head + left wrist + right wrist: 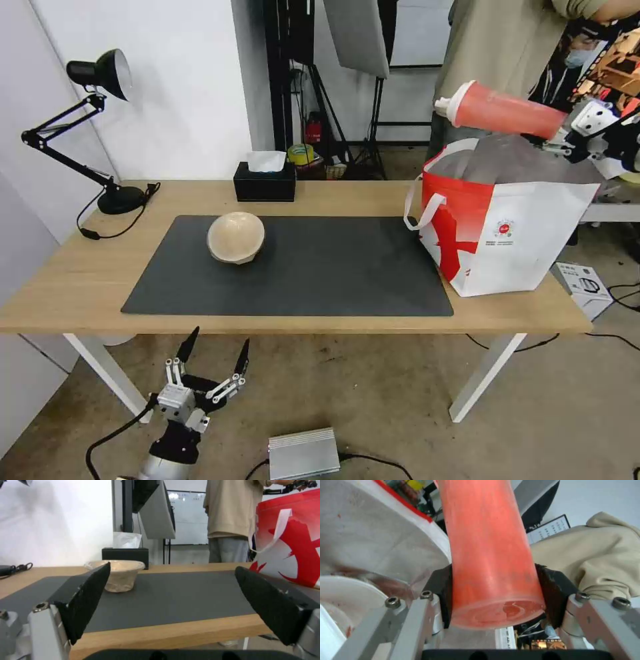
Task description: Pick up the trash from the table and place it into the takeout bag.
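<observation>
My right gripper [559,137] is shut on the red cup [507,111], which lies nearly level with its white lid pointing left, held in the air above the open takeout bag [507,233]. In the right wrist view the cup [490,555] sits clamped between the black pads [555,592], and a white bowl [343,600] lies inside the bag below. The tan paper bowl [235,237] rests right side up on the dark mat [320,273] of the table [67,293]. My left gripper [213,357] is held open in front of the table's front edge, facing the tan bowl [116,576].
A black tissue box [265,181] stands at the table's back edge and a black desk lamp [100,133] at the back left. A person stands behind the bag. A grey power unit [303,453] and cables lie on the floor.
</observation>
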### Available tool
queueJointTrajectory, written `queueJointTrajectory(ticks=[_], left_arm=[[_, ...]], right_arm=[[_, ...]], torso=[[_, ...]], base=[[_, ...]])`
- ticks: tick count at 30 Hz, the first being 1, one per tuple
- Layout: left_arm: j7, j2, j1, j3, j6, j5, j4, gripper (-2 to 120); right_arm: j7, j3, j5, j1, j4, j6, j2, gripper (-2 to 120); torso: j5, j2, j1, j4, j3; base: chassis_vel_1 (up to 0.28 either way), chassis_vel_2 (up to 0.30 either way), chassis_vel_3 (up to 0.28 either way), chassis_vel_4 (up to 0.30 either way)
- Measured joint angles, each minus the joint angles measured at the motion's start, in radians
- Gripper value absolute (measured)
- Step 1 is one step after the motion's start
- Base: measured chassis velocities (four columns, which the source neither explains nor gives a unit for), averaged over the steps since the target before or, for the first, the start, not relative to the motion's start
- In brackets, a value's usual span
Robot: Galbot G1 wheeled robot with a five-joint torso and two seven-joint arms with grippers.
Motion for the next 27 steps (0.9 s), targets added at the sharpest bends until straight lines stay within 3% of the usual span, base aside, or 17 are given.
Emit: queueJointTrajectory(ticks=[11, 27], left_arm=[[0.002, -0.002, -0.002, -0.002, 0.000, -0.001, -0.002, 100], [0.005, 0.005, -0.002, -0.001, -0.003, 0.000, 0.004, 100]], right_arm=[[-0.039, -0.003, -0.098, -0.001, -0.060, 0.053, 0.013, 49], [-0.044, 0.020, -0.127, -0.058, -0.094, 0.092, 0.004, 49]], torso=[[-0.0001, 0.000, 0.000, 0.0000, 0.000], [-0.0001, 0.000, 0.000, 0.0000, 0.000]], base=[[0.000, 0.000, 0.000, 0.000], [0.000, 0.000, 0.000, 0.000]])
